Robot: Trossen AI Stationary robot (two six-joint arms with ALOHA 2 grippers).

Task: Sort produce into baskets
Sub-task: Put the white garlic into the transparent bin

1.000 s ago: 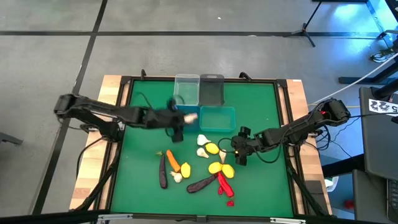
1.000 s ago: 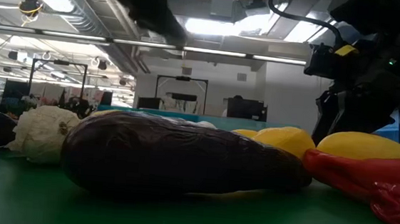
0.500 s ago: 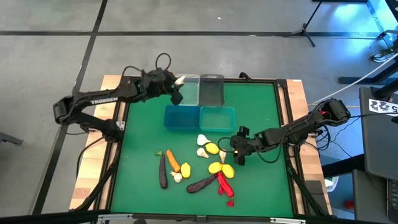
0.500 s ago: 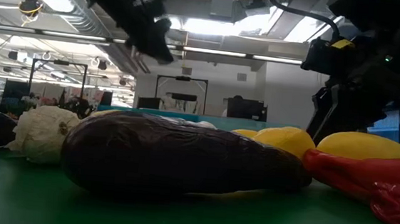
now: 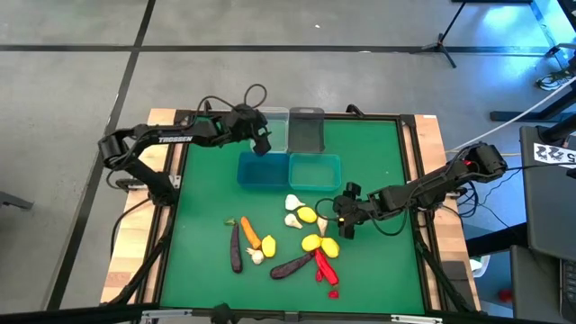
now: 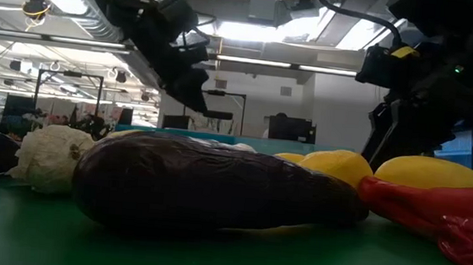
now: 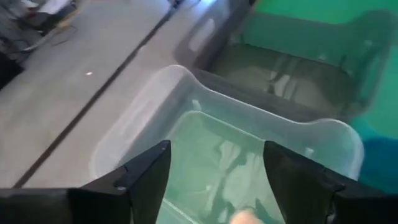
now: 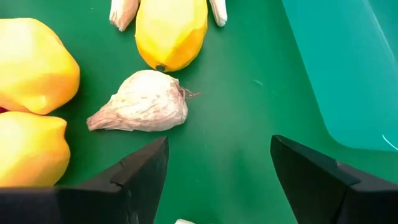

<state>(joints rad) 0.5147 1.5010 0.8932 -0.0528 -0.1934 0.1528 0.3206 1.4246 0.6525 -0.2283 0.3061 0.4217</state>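
My left gripper (image 5: 261,139) hangs open over the clear bin (image 5: 270,124). In the left wrist view (image 7: 216,149) its fingers stand apart above the bin's floor. A small pale piece (image 7: 245,218) shows low between them; I cannot tell what it is. My right gripper (image 5: 345,222) is open and low over the mat. A white garlic bulb (image 8: 143,102) lies on its side just ahead of the fingers, untouched. Lemons (image 8: 171,28) (image 8: 34,62) lie around it. More produce lies on the mat: a carrot (image 5: 249,232), eggplants (image 5: 236,248) (image 5: 291,265) and chili peppers (image 5: 322,264).
The dark grey bin (image 5: 307,130) stands right of the clear one, with two teal bins (image 5: 263,170) (image 5: 315,171) in front of them. One teal bin's wall (image 8: 348,68) is close beside my right gripper. Green mat (image 5: 378,162) lies open at the right and far right.
My left gripper has swung from above the near-left teal bin toward the table's far edge with a white garlic bulb at its fingertips, then come a little right and nearer, over the clear bin. The bulb no longer shows at the fingertips in the high view.
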